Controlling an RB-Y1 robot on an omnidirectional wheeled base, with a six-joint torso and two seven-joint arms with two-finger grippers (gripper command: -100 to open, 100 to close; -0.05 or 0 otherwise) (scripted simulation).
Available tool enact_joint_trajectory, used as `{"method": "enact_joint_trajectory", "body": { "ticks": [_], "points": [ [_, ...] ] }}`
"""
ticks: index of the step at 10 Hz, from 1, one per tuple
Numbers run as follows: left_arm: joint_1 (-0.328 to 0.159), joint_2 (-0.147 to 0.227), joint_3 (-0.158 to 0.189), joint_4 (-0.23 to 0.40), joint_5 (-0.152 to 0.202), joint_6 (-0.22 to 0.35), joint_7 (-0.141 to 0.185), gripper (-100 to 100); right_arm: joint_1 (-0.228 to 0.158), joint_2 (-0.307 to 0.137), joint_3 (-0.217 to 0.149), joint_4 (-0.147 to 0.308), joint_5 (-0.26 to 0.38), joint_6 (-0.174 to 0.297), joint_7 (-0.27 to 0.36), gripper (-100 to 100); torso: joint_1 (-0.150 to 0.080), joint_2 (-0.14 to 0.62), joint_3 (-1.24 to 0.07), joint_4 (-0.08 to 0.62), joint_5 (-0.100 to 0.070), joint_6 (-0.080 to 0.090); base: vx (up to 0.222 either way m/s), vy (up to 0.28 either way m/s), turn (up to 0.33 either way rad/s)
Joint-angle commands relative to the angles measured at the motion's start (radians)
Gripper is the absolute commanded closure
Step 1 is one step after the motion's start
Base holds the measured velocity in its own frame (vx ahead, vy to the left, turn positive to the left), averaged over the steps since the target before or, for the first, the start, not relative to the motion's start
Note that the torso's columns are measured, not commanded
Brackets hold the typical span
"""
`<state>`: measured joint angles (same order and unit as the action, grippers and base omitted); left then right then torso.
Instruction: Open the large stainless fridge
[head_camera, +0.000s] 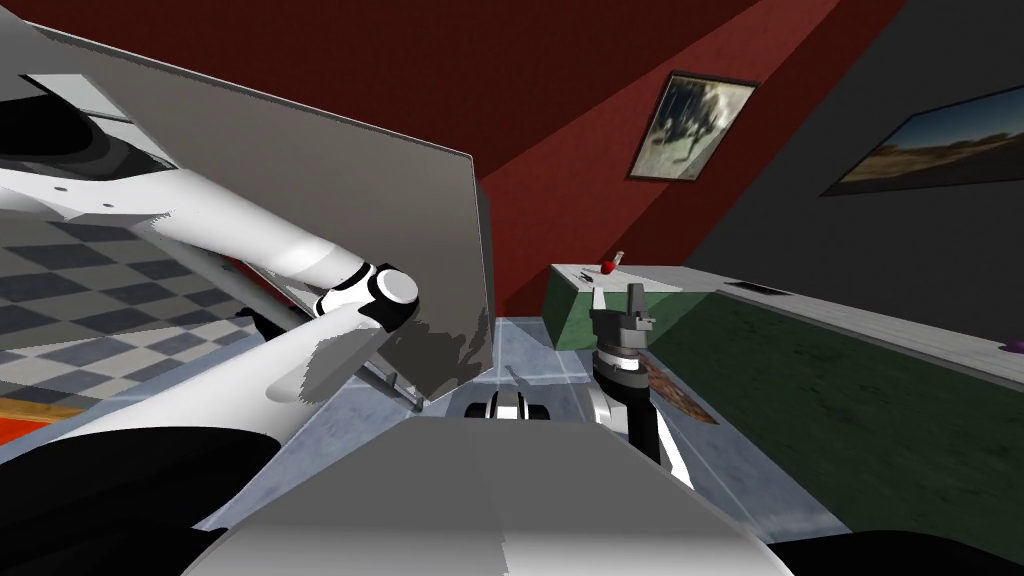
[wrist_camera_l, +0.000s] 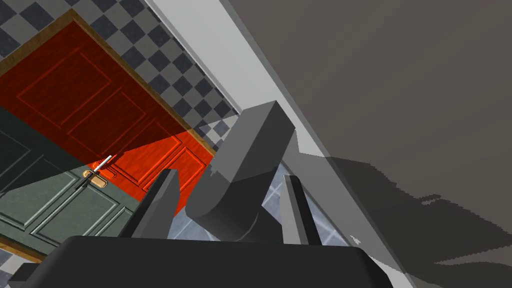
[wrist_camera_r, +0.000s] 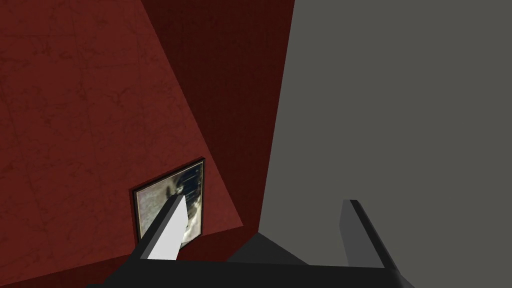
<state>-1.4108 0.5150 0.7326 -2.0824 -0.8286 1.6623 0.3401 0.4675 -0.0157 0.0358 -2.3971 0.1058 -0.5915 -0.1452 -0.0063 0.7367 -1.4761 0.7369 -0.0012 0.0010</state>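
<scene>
Slip is my main worry. My left gripper (wrist_camera_l: 230, 175) has its fingers closed around the grey handle (wrist_camera_l: 250, 150) of the fridge door (head_camera: 330, 170), with little slack on either side. That door stands just ahead to my left and looks partly swung out. Pulling in a straight line instead of following its arc could wrench the handle free. My right gripper (head_camera: 635, 300) is raised, spread wide and empty.

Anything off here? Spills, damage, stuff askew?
Nothing stands out. The left gripper is closed on the grey handle of the fridge door, and the right gripper is open and holds nothing. The shared slant is camera roll.
</scene>
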Motion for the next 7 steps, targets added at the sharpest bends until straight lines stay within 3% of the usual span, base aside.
{"method": "enact_joint_trajectory", "body": {
  "ticks": [1,6,7],
  "points": [
    [0.037,0.037,-0.007,-0.006,-0.077,-0.032,0.024,100,0.0,0.0,0.0,0.0,0.0,0.0,0.0,0,0.0,-0.001,0.0,-0.001,0.001,0.001,-0.063,-0.241,-0.074],
    [0.091,0.113,-0.039,-0.002,-0.227,-0.092,0.074,100,0.0,0.0,0.0,0.0,0.0,0.0,0.0,0,0.004,0.0,-0.002,0.0,-0.001,0.0,-0.069,-0.198,-0.117],
    [0.076,0.108,-0.037,0.0,-0.21,-0.077,0.064,100,0.0,0.0,0.0,0.0,0.0,0.0,0.0,0,0.002,0.001,-0.001,0.001,-0.002,-0.001,-0.019,-0.103,0.004]
  ]
}}
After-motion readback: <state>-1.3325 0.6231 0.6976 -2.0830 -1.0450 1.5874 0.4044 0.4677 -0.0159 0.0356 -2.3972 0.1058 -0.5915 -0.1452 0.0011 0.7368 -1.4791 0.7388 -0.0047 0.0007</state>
